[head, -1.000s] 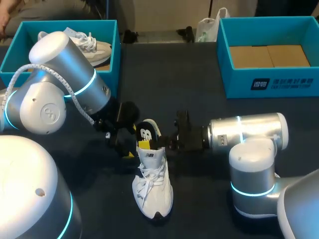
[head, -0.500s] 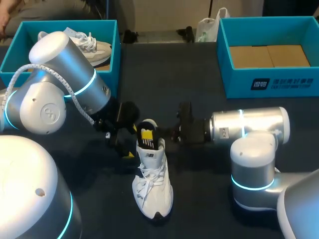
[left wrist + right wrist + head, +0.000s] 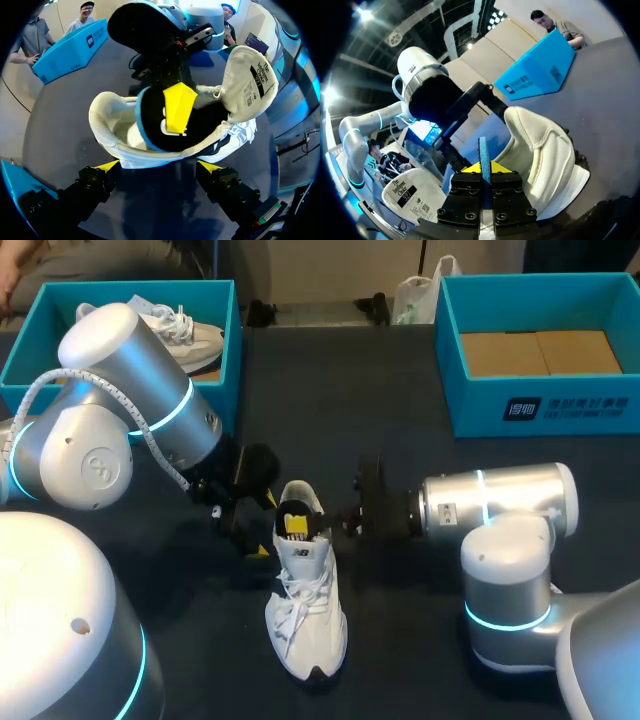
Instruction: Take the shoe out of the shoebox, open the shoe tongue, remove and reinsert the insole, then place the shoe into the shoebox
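Note:
A white shoe [image 3: 305, 600] lies on the dark table, its heel toward the arms. Its tongue [image 3: 250, 80] is folded back. A black insole with a blue edge [image 3: 155, 122] sits tilted in the heel opening. My right gripper [image 3: 298, 524] reaches in from the right, shut on the insole's thin edge [image 3: 483, 147]; its yellow tip [image 3: 177, 105] lies across the insole. My left gripper [image 3: 159, 166] stands open just beside the heel, both fingers on the same side, holding nothing. It is at the shoe's left in the head view [image 3: 266, 524].
A blue shoebox [image 3: 30, 360] at the back left holds another white shoe [image 3: 190, 335]. A second blue shoebox [image 3: 540, 405] with a cardboard floor stands at the back right. My two arms flank the shoe closely.
My right gripper has closed on the insole and pushed it lower into the shoe; a second ago it stood up out of the heel. The left arm has not moved.

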